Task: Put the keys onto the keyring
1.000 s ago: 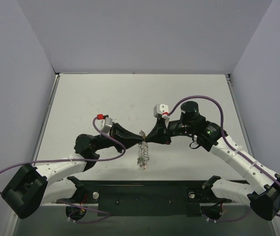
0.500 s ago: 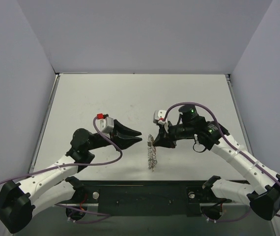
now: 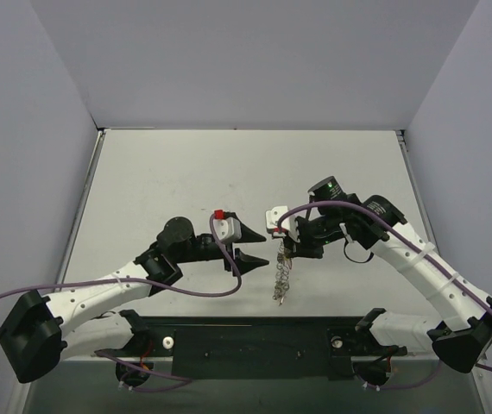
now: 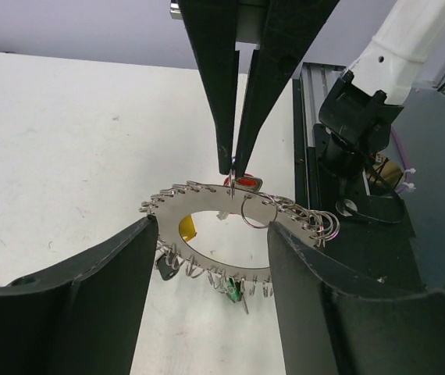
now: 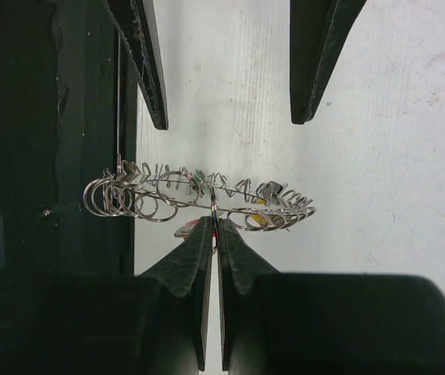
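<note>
The left jaws have just let go and drawn back, now standing apart beside the keyring (image 3: 280,278), which hangs over the desk (image 3: 186,164) from the right jaws alone, pinched on its wire, with the keys (image 4: 186,227) seemingly threaded on.

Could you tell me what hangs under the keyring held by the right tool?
Under the keyring dangle a yellow-headed key, a green-headed key and, higher up, a red-headed key, above the table. Their blades are mostly covered by coils, so more may be hidden.
</note>
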Available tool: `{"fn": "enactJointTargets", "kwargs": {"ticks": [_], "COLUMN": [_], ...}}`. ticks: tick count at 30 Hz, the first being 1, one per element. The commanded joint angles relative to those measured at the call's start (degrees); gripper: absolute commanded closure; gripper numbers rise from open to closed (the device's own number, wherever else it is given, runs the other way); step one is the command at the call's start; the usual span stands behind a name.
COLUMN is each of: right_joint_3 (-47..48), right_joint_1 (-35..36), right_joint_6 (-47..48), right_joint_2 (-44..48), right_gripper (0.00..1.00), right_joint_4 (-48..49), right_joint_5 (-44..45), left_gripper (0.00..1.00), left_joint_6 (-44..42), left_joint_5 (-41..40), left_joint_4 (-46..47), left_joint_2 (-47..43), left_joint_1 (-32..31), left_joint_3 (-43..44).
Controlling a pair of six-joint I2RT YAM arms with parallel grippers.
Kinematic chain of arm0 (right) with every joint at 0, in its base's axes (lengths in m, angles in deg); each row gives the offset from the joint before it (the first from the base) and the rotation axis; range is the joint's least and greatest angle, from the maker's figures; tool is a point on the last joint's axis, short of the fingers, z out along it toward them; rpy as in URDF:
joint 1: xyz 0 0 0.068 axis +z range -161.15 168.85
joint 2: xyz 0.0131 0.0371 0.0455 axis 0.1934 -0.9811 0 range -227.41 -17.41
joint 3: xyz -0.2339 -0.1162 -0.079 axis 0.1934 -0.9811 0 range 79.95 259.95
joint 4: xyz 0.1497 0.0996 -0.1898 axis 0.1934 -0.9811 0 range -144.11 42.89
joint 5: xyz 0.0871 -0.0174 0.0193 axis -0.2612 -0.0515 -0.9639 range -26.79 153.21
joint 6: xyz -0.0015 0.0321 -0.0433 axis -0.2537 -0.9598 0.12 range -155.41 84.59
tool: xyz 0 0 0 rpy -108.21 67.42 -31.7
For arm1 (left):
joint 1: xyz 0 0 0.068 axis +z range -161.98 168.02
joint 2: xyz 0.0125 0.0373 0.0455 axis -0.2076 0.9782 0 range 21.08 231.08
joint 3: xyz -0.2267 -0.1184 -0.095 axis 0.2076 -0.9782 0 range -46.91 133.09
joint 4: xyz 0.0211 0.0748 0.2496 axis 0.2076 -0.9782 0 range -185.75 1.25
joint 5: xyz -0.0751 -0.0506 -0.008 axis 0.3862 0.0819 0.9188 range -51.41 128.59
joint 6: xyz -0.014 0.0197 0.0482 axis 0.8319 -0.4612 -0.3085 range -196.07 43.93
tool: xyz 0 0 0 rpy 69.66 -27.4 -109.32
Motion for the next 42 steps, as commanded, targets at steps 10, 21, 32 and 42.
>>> {"fn": "enactJointTargets", "kwargs": {"ticks": [10,21,32,42], "right_joint_3": [2.7,2.5,1.7,-0.2], "right_joint_1": [0.3,-0.7,-1.0,-2.1], "right_joint_6": [0.6,-2.3,-4.3,-8.7], "right_joint_2": [-1.2,-1.2,-0.9,0.5], "right_gripper": [1.0,1.0,1.0,1.0], "right_joint_4": [-2.8,-0.8,0.6,3.8], "right_joint_5": [-0.3,-1.6,-2.8,-5.7], "left_gripper": [0.5,0.53,0.66,1.0], "left_joint_6": [-1.9,0.4,-0.7,-0.5], "left_joint_5": [-1.7,-2.0,-3.2,-1.4], "left_joint_4": [9.9,14.7,13.5,12.5], "left_joint_2": [5.1,9.0,10.0,9.4], "left_joint_1": [-4.0,-5.9,-6.7,-6.5], "left_joint_3": [3.6,3.7,4.0,4.0]}}
